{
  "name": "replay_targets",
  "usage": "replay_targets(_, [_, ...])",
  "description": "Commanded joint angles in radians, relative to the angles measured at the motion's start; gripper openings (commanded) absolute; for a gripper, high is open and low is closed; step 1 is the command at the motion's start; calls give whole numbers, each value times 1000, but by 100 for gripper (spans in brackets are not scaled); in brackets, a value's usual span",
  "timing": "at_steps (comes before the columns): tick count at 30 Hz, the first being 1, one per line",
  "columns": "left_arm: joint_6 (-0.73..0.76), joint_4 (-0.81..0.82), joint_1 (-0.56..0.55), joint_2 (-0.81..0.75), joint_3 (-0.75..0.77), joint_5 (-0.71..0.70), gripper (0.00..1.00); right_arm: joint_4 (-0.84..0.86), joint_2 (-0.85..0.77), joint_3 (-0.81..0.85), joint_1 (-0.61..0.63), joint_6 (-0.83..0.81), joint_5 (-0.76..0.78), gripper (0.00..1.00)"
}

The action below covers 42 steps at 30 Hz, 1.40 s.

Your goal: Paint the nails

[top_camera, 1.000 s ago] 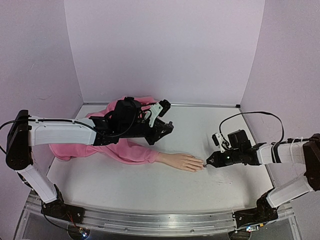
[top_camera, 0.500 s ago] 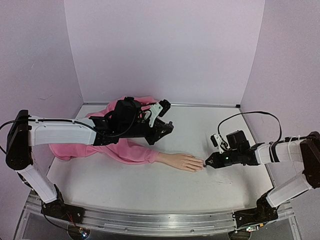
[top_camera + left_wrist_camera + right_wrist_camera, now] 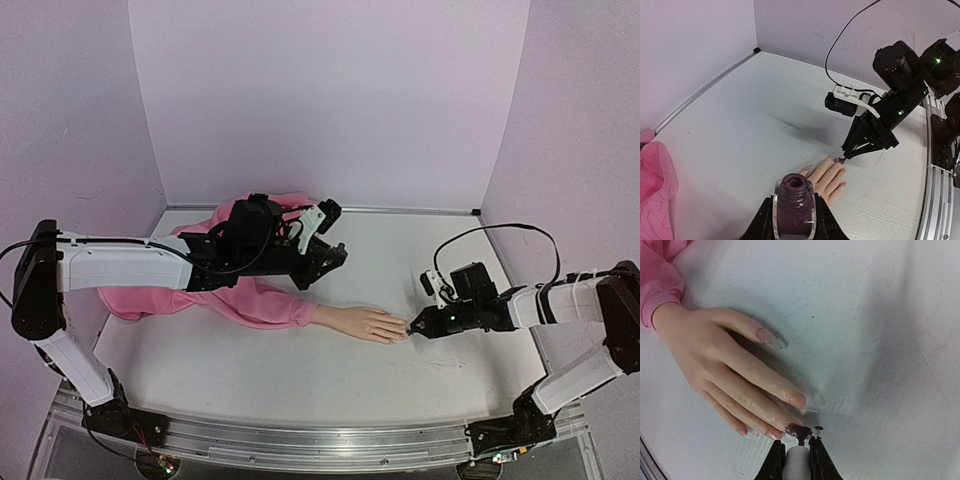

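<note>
Step in hand: lacquer is being laid on one of the nails [image 3: 798, 400]; this is judged to be an early stretch of the painting.
Mannequin hand [image 3: 705, 350]: laid palm-down on the desk [image 3: 300, 370], fingers pointed toward the right arm, wrist tucked into the pink sleeve [image 3: 657, 280].
Painted nail [image 3: 793, 429]: dark purple lacquer is seen on the middle finger's tip only; the thumb, index, ring and little nails are seen bare and skin-toned.
Right end effector [image 3: 796, 462]: pressed onto the white brush cap [image 3: 798, 461], which is pinched upright between the fingers.
Brush tip [image 3: 802, 434]: set against the outer edge of the painted nail; a small dark speck is seen on the desk just beside it.
Left end effector [image 3: 795, 227]: clamped around the polish bottle [image 3: 794, 197], which is held upright and uncapped near the wrist side of the hand.
Next move, as judged: the stroke should be drawn along the nail without spilling onto the skin, then the brush should be carried to a bare nail, with a dip into the open bottle if the bristles are dry.
Risk: a heavy touch could smear lacquer onto the fingertip or desk.
</note>
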Motion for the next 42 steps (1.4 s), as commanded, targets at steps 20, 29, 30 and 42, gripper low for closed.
replay_targets(20, [-8,54,4,-42,17,-1,0,-26,-24,17,6,19,80,0])
replay_targets(29, [-6,54,4,-46,16,1,0,-33,-84,-4,6,12,63,0])
replay_targets(30, [-7,54,4,-46,16,1,0,-28,-96,-11,7,10,54,0])
replay_targets(42, [-10,54,4,-47,16,2,0,20,-74,-10,7,-15,-23,0])
